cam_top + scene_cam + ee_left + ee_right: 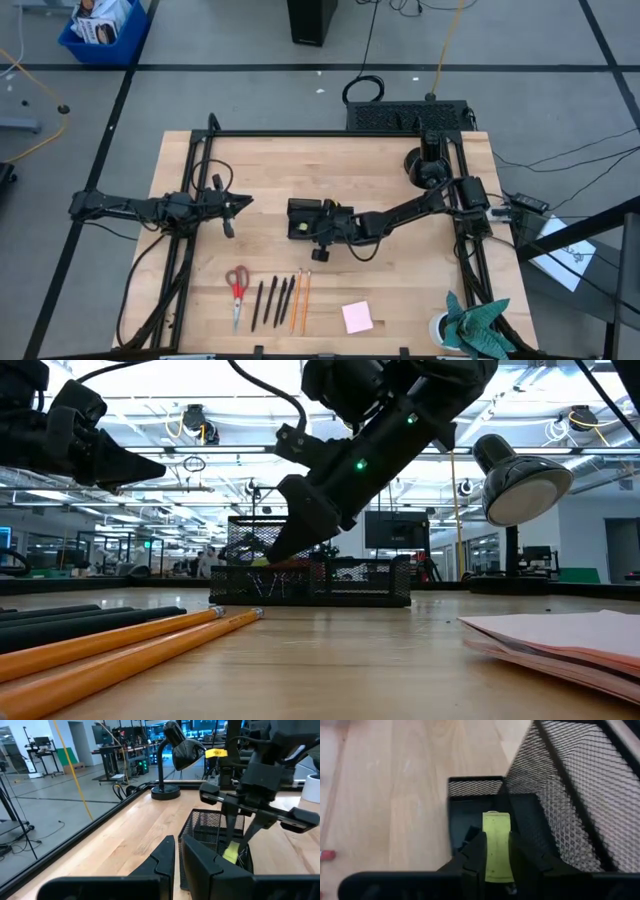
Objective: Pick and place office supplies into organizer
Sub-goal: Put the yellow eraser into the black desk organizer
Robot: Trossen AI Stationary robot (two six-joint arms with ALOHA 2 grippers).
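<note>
The black mesh organizer (300, 212) stands at mid-table. My right gripper (496, 839) reaches over it from the table's right side, shut on the yellow-green bit (496, 827), above a small front compartment (470, 795). My left gripper (236, 206) hovers left of the organizer with its fingers shut and holds nothing. Red-handled scissors (237, 289), dark pens (272, 300), orange pencils (301, 299) and the pink sticky-note pad (357, 317) lie flat near the table's near edge. The yellow-green bit is a binder clip. My right gripper pinches the yellow-green bit between its two fingers (476, 851), which sit on its two long sides with its free end (493, 816) sticking out past the fingertips. The fingers slant down from the table's right. The bit is lifted clear above the organizer's compartment.
A black desk lamp (428, 166) stands at the far right of the table. A plant in a white pot (463, 325) sits at the near right corner. Bare wood lies between the organizer and the row of supplies.
</note>
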